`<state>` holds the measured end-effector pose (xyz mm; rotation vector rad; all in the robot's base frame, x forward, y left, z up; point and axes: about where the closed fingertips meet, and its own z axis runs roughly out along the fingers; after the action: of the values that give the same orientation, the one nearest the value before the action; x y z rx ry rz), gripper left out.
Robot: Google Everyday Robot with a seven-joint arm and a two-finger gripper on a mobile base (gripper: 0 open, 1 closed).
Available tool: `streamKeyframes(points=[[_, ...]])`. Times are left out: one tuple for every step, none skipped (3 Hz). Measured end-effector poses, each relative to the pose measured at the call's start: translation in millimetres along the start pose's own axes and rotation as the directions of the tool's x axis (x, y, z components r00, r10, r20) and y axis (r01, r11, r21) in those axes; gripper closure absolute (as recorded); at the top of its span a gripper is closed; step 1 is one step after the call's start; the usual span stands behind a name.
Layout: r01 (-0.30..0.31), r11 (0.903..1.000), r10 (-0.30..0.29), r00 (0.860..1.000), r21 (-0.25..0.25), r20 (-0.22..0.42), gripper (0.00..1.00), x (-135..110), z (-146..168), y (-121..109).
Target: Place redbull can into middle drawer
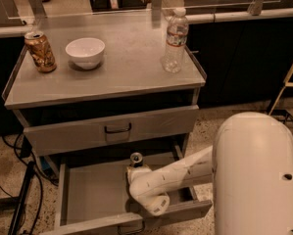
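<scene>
Reaches into lower centre frame with the white two-finger gripper, grasp impossible to tell, at the slim silver-topped redbull can standing upright inside the pulled-out grey metal middle drawer, probably for release there, beneath a grey cabinet top bearing round white bowl, brown-gold metal can and clear plastic bottle.

High view, facing cabinet, claw in middle drawer
</scene>
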<state>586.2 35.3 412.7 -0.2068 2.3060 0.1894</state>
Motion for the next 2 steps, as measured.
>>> streamKeyframes(points=[[-0.022, 0.9993, 0.022, 1.000, 0.030, -0.001, 1.00, 5.7, 2.9, -2.8], [-0.047, 0.9980, 0.047, 0.999, 0.043, -0.008, 1.00, 14.7, -2.1, -1.9]])
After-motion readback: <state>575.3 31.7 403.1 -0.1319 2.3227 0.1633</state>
